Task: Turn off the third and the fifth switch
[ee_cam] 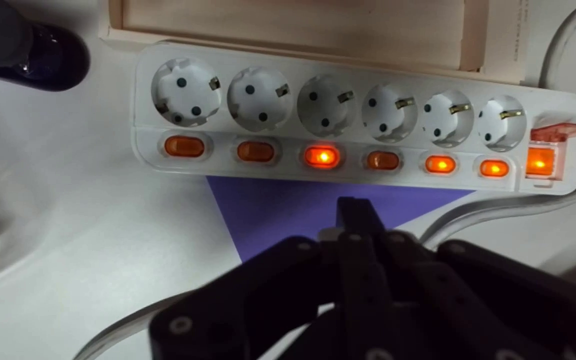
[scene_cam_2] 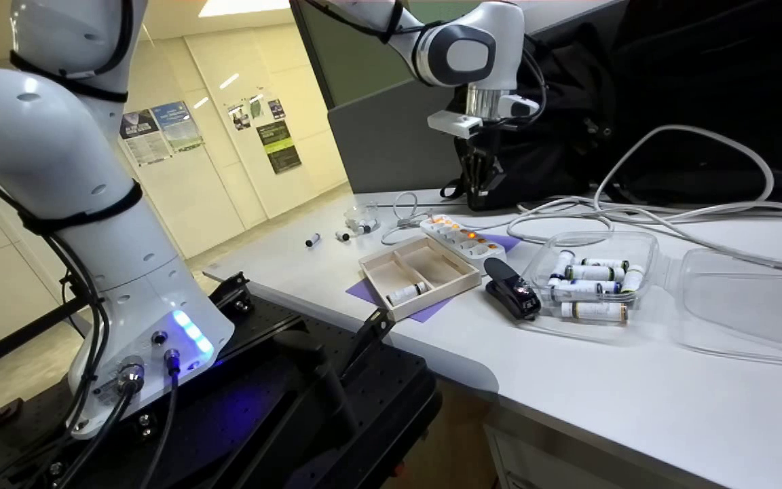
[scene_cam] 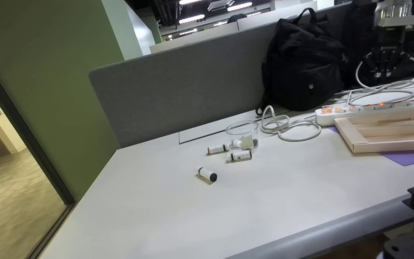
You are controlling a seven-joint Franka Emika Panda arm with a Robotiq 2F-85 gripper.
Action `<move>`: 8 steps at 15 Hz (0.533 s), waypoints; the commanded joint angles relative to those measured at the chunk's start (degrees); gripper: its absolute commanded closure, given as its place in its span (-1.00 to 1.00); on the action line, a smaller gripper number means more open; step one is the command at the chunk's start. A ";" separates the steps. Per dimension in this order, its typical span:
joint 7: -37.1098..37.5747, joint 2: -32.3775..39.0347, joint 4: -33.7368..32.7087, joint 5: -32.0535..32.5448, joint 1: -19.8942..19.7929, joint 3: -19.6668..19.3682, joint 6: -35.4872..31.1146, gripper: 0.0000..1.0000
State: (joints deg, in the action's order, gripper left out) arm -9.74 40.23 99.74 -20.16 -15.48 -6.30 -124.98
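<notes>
A white power strip (ee_cam: 295,145) lies across the wrist view with a row of orange rocker switches below its sockets. Counted from the left, the third switch (ee_cam: 322,157), the fifth switch (ee_cam: 440,164) and the sixth switch (ee_cam: 493,168) glow. The first (ee_cam: 184,146), second (ee_cam: 255,151) and fourth (ee_cam: 383,160) are dark. The square end switch (ee_cam: 540,161) is lit, its red cover raised. My gripper (ee_cam: 353,201) is shut and empty, its tips apart from the strip on its cable side, below the third and fourth switches. Both exterior views show the gripper (scene_cam: 383,73) (scene_cam_2: 479,190) above the table.
A wooden tray (scene_cam_2: 447,288) lies against the strip's socket side. White cables (ee_cam: 508,206) run beside the strip. A black stapler-like object (scene_cam_2: 512,288) and a clear box (scene_cam_2: 649,255) of small bottles stand near one end. A black backpack (scene_cam: 304,61) stands behind.
</notes>
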 commanded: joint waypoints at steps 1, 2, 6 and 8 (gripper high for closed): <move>4.41 1.18 -0.99 2.97 0.51 -0.30 -0.64 1.00; 4.77 1.36 -0.81 3.57 0.59 -0.34 -1.08 1.00; 6.34 2.17 -0.27 5.23 0.90 -0.33 -2.47 1.00; 6.98 2.51 0.20 6.02 1.26 -0.42 -3.33 1.00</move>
State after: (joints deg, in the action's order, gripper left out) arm -6.21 42.36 99.83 -15.89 -15.04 -6.33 -127.40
